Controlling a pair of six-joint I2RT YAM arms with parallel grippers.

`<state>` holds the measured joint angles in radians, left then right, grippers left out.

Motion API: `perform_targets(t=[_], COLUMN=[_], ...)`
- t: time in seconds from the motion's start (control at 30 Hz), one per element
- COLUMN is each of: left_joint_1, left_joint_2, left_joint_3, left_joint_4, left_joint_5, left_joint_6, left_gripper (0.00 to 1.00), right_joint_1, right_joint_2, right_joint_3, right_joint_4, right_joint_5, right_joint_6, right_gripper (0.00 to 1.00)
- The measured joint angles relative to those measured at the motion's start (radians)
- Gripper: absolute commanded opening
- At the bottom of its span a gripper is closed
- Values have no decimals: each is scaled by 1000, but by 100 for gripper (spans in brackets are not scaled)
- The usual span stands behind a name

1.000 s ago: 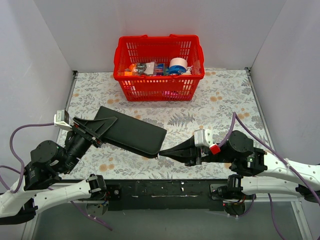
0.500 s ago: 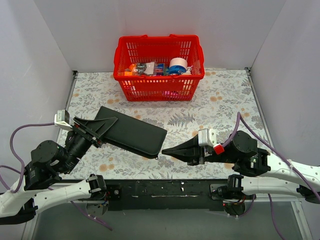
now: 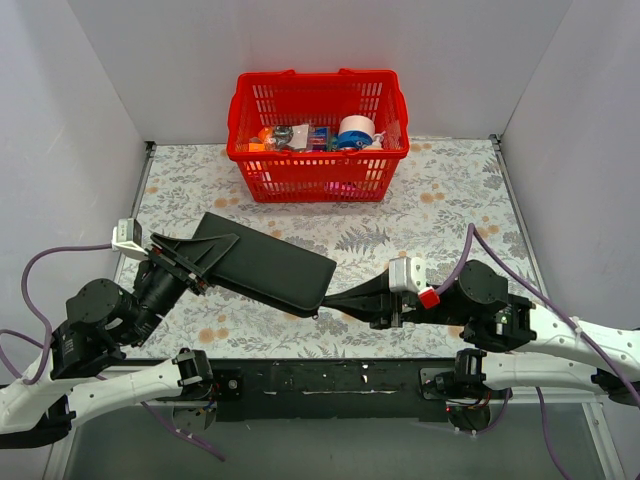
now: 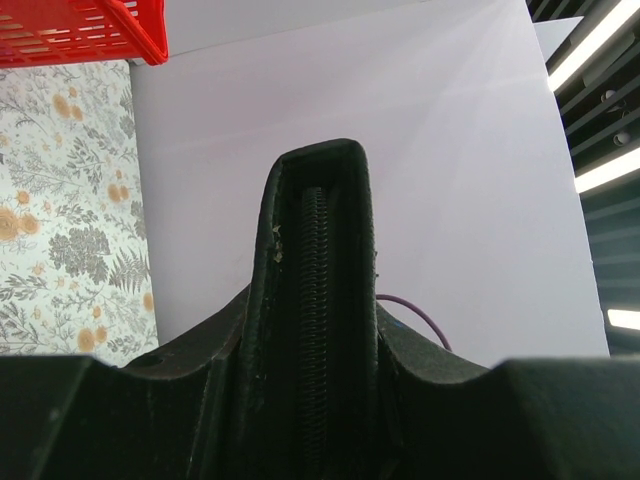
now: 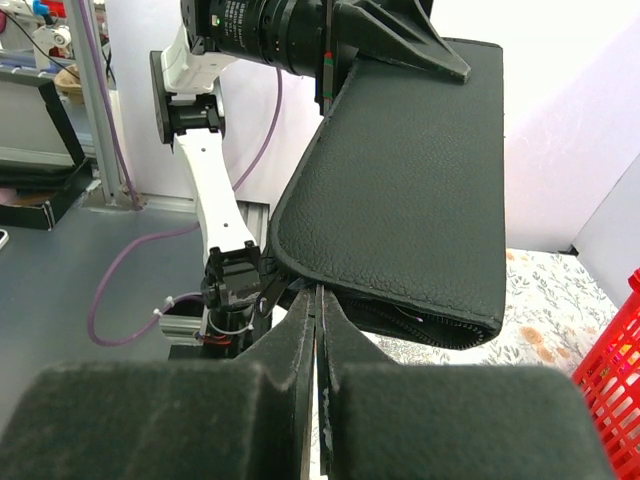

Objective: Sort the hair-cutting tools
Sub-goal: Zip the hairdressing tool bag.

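Note:
No hair-cutting tools show in any view. A large flat black pouch [image 3: 268,266] is held slanted above the flowered table. My left gripper [image 3: 213,262] is shut on its left end, and the left wrist view has the pouch's zippered edge [image 4: 318,300] upright between the fingers. My right gripper [image 3: 327,300] is shut, its tips against the pouch's right corner. In the right wrist view the shut tips [image 5: 318,292] touch the lower edge of the pouch [image 5: 410,180], beside the dangling zipper pull [image 5: 266,300]. The zipper there gapes slightly.
A red plastic basket [image 3: 320,176] with mixed items stands at the back centre, against the white wall. White walls close in the table on the left, right and back. The arms' black base rail runs along the near edge.
The right arm drew back to the right a little, then came forward again to the pouch's corner. The pouch's left end is still held in the left gripper.

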<state>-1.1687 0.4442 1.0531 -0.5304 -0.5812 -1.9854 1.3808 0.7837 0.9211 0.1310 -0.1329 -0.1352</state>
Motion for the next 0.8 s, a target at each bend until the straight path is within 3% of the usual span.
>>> perform_targets(t=[0.3,0.57,0.8], left_joint_1=[3,16,25], left_joint_2=[0,-48,-37], left_joint_3=[-21,-192,-214], left_joint_4=[35,289,475], left_joint_5=[-1,-2,47], left_joint_6=[4,20,114], left_gripper=[0,0,0], right_joint_1=[1,4,6], right_joint_2=[9,-30,9], right_joint_3=[-1,-116,-132], right_joint_4=[14,204,359], right_joint_5=[48,192,256], right_joint_6=[-6,8,10], right_gripper=[1,1,1])
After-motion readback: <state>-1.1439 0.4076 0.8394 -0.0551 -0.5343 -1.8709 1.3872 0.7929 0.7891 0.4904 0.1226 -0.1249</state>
